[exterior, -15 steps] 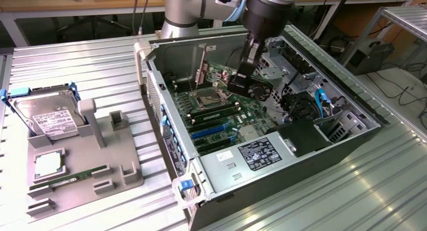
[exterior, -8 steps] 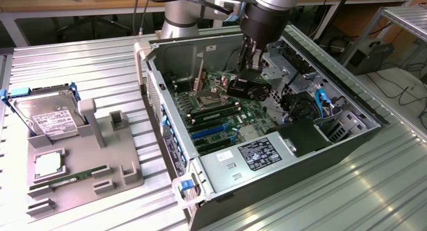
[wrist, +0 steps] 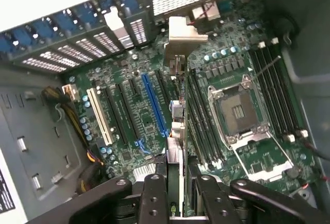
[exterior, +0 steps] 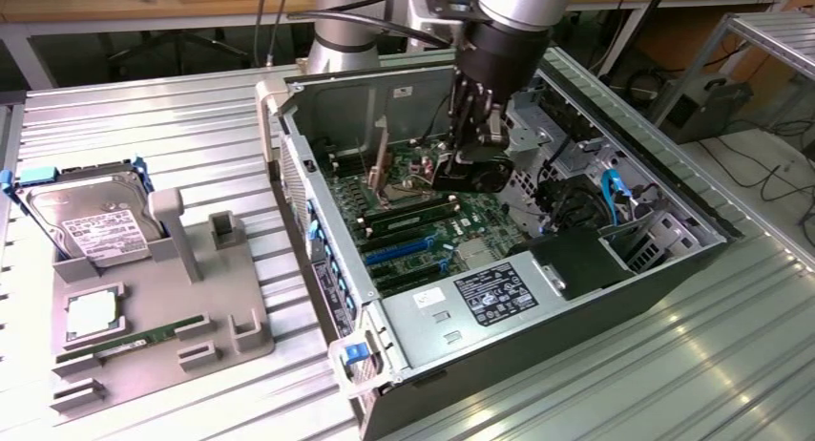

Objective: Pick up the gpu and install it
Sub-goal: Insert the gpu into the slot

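The gpu point(exterior: 472, 178) hangs inside the open computer case point(exterior: 637, 269), above the motherboard point(exterior: 433, 226), with its black fan showing below the fingers. My gripper point(exterior: 474, 153) is shut on the card from above. In the wrist view the gpu point(wrist: 176, 131) appears edge-on between the black fingers point(wrist: 153, 193), and its silver end bracket point(wrist: 181, 34) points toward the case's slotted rear wall. The card sits over the area between the blue expansion slot point(wrist: 154, 105) and the memory slots, apart from the board.
A grey parts holder point(exterior: 236, 312) on the exterior view's left carries a hard drive point(exterior: 90, 221), a square chip point(exterior: 95, 312) and a narrow memory stick point(exterior: 134, 341). Inside the case lie the open processor socket point(wrist: 237, 113), cable bundles point(exterior: 579, 207) and the power supply point(exterior: 491, 293).
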{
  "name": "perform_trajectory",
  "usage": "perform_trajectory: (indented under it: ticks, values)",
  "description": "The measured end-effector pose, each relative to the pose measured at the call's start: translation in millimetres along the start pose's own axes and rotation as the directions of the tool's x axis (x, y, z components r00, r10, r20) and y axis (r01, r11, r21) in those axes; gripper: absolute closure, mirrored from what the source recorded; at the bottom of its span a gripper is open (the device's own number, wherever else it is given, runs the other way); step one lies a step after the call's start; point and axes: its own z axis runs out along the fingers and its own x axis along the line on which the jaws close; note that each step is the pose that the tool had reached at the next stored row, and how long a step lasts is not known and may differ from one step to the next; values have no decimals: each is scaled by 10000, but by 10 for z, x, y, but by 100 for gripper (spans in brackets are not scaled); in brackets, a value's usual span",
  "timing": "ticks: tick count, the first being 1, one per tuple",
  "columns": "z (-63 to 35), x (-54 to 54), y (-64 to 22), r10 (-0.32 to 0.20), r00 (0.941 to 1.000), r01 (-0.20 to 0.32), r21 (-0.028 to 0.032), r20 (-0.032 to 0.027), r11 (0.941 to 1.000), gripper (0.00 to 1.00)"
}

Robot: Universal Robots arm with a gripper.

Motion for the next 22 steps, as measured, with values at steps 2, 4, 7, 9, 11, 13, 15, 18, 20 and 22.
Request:
perform_trajectory:
  ticks: [2,4,7,9,11,13,15,18,20,22]
  values:
    - [24,0,-1,-458,9989,458,0,-23,9989,74]
    - [43,0,-3,-822,9966,822,-1,-43,9966,74]
    - [73,0,-4,-1390,9903,1390,-4,-73,9903,74]
    - [91,0,-5,-1734,9848,1734,-6,-91,9848,74]
    - [115,0,-6,-2133,9769,2133,-10,-112,9770,74]
    - [139,0,-7,-2450,9694,2450,-14,-128,9695,74]
    - [169,1,-8,-2721,9622,2721,-18,-141,9623,74]
    - [241,28,20,-2955,9552,2955,-21,-153,9553,74]
    - [282,64,89,-2966,9549,2966,-18,-154,9550,74]
    - [324,105,187,-2965,9549,2965,-15,-154,9550,74]
